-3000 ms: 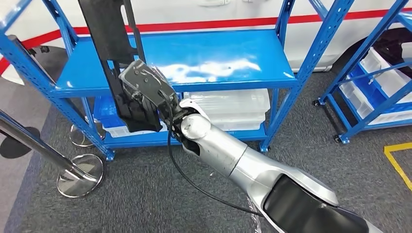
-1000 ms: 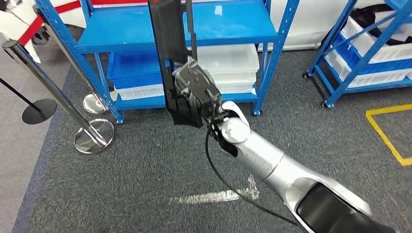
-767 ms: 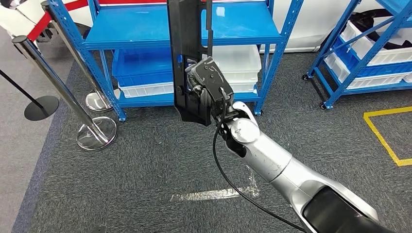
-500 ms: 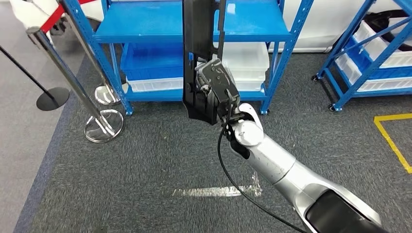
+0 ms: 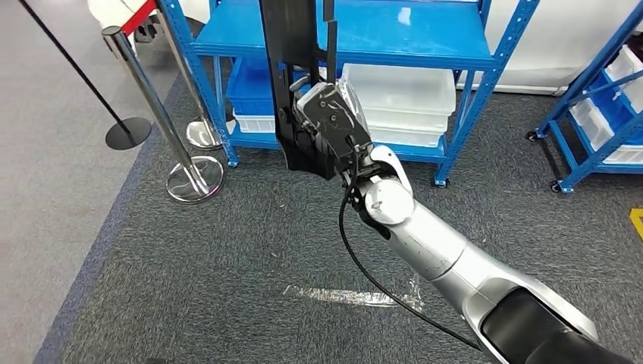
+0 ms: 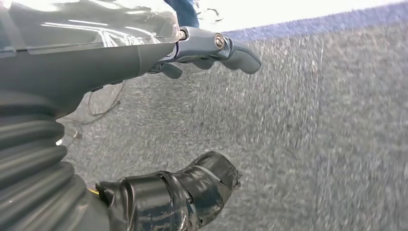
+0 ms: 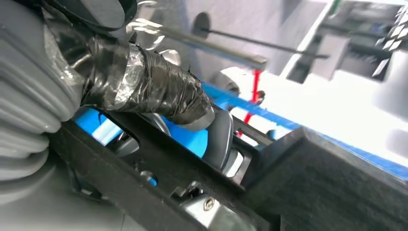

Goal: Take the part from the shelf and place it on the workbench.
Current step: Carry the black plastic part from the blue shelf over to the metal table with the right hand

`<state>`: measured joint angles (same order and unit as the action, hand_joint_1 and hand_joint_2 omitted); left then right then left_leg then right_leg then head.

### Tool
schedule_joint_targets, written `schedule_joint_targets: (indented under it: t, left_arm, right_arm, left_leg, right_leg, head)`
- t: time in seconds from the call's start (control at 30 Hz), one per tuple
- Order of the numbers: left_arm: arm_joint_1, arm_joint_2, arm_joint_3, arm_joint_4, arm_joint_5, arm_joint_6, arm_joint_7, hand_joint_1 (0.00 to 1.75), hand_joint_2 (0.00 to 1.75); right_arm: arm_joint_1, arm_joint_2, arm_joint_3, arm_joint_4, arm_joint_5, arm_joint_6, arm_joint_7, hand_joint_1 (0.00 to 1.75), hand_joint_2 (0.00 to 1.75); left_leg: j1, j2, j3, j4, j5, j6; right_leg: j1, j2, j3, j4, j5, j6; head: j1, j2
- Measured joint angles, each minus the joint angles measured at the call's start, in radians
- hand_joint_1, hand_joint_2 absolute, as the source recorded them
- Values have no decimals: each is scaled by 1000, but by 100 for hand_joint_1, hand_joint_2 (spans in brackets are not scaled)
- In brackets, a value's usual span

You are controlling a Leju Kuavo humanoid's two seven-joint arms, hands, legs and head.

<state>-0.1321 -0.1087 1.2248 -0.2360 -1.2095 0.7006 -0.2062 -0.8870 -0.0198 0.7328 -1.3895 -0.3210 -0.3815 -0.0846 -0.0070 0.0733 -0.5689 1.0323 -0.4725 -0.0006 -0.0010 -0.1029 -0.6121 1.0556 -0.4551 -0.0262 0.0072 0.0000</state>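
Note:
A long black part (image 5: 292,68) stands upright in front of me, gripped low down by my right hand (image 5: 330,129). It hangs in the air in front of the blue shelf (image 5: 341,34), above the grey carpet. In the right wrist view the taped thumb (image 7: 159,94) and fingers wrap around the black part (image 7: 192,187). My left hand (image 6: 159,130) hangs over the carpet with its fingers apart and nothing in it.
White bins (image 5: 406,102) and a blue bin (image 5: 250,87) sit on the shelf's low level. A chrome stanchion (image 5: 163,114) with a round base stands at the left, a second one behind it. Another blue rack (image 5: 599,114) is at the right. A tape strip (image 5: 349,297) lies on the carpet.
The whole scene has shifted rightward and the shelf sits farther off, so the camera has turned and backed away. The black part stays in my right hand throughout.

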Motion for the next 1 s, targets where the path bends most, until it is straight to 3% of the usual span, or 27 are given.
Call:
schedule_joint_targets:
  t: [0.07,0.1,0.17,0.23,0.3,0.33,0.4,0.43,0.5,0.53,0.6,0.67,0.73,0.8,0.83,0.87,0.9,0.97,1.0]
  left_arm:
    - [1,-1,2,-16,-3,1,-3,0,175]
    - [2,-3,4,-23,-4,1,-4,0,175]
    - [5,-8,11,-38,-5,1,-7,0,175]
    - [2,-12,24,-51,-6,1,-8,0,175]
    - [-2,-14,41,-63,-11,1,-6,0,175]
    - [-3,-15,50,-67,-16,1,-1,0,175]
    - [-3,-15,64,-73,-30,1,11,0,175]
    - [-4,-15,71,-75,-38,1,16,0,175]
    - [-8,-14,83,-81,-54,1,19,0,175]
    - [-9,-13,88,-83,-59,2,17,0,175]
    - [-7,-11,99,-85,-64,2,4,0,175]
    - [-5,-8,108,-84,-62,2,-12,0,175]
    - [-9,-5,115,-84,-60,2,-18,0,175]
    - [-12,-4,126,-84,-70,2,-3,0,175]
    - [-11,-4,130,-84,-81,2,10,0,175]
    - [-9,-5,133,-84,-91,2,23,0,175]
    - [-8,-6,135,-84,-100,2,33,0,175]
    - [-10,-7,137,-84,-114,2,44,0,175]
    - [-12,-8,138,-84,-118,2,46,0,175]
  right_arm:
    - [-5,0,0,-9,2,6,0,175,175]
    - [-6,0,0,-11,2,10,-1,175,175]
    - [-13,4,1,-13,2,22,-14,175,175]
    - [-27,9,2,-9,0,33,-34,175,175]
    - [-35,18,4,1,-1,37,-49,175,175]
    - [-37,25,7,9,-1,38,-55,175,175]
    - [-44,41,13,24,-2,42,-67,175,175]
    - [-51,49,16,31,-3,44,-72,175,175]
    - [-61,65,20,40,-2,47,-80,175,175]
    - [-63,70,23,43,-2,47,-82,175,175]
    - [-62,78,27,47,-2,46,-83,175,175]
    - [-61,85,31,51,-3,45,-82,175,175]
    - [-61,88,32,53,-3,45,-81,175,175]
    - [-60,86,32,55,-1,46,-76,175,175]
    - [-59,86,32,57,1,45,-71,175,175]
    - [-58,86,33,59,3,43,-66,175,175]
    - [-58,86,33,60,7,41,-62,175,175]
    - [-60,83,32,58,14,37,-55,175,175]
    - [-60,81,32,56,17,36,-52,175,175]
  left_leg:
    - [-6,-12,-2,-16,7,11]
    - [-2,-24,-2,-25,13,15]
    - [7,-47,-2,-43,31,25]
    - [11,-71,-10,-49,44,31]
    - [13,-101,-20,-44,49,32]
    - [14,-117,-23,-39,50,31]
    - [18,-149,-32,-25,48,27]
    - [19,-163,-41,-15,46,21]
    - [22,-189,-63,6,45,7]
    - [24,-202,-72,8,48,0]
    - [30,-219,-84,3,57,-15]
    - [27,-177,-102,30,40,-26]
    - [23,-108,-149,131,-13,-34]
    - [25,-83,-198,243,-56,-39]
    - [25,-79,-201,257,-53,-39]
    - [25,-75,-185,232,-34,-38]
    - [25,-63,-151,172,-3,-35]
    - [16,-16,-82,43,38,-24]
    - [10,0,-63,7,46,-17]
  right_leg:
    - [1,-24,4,-7,6,10]
    - [0,-25,3,-6,4,15]
    - [-2,21,-15,31,-25,24]
    - [-6,84,-65,144,-87,31]
    - [-9,100,-109,249,-121,36]
    - [-11,102,-109,255,-111,37]
    - [-17,115,-64,167,-52,40]
    - [-22,140,-36,107,-29,42]
    - [-28,184,-3,30,-13,42]
    - [-27,191,-1,24,-17,39]
    - [-24,166,-1,18,-11,27]
    - [-28,139,1,6,-2,13]
    - [-26,110,2,0,2,6]
    - [-23,80,0,1,2,5]
    - [-22,65,0,1,2,5]
    - [-22,51,0,1,2,6]
    - [-21,39,0,1,1,7]
    - [-17,16,3,-1,-1,12]
    - [-14,6,5,-3,-1,17]
  head:
    - [-2,0]
    - [-3,0]
    - [-1,0]
    - [2,0]
    - [4,0]
    - [4,0]
    - [4,0]
    - [4,0]
    - [3,0]
    - [2,0]
    - [4,0]
    - [-4,0]
    - [-14,0]
    - [-16,0]
    - [-17,0]
    - [-17,0]
    - [-17,0]
    - [-16,0]
    - [-16,0]
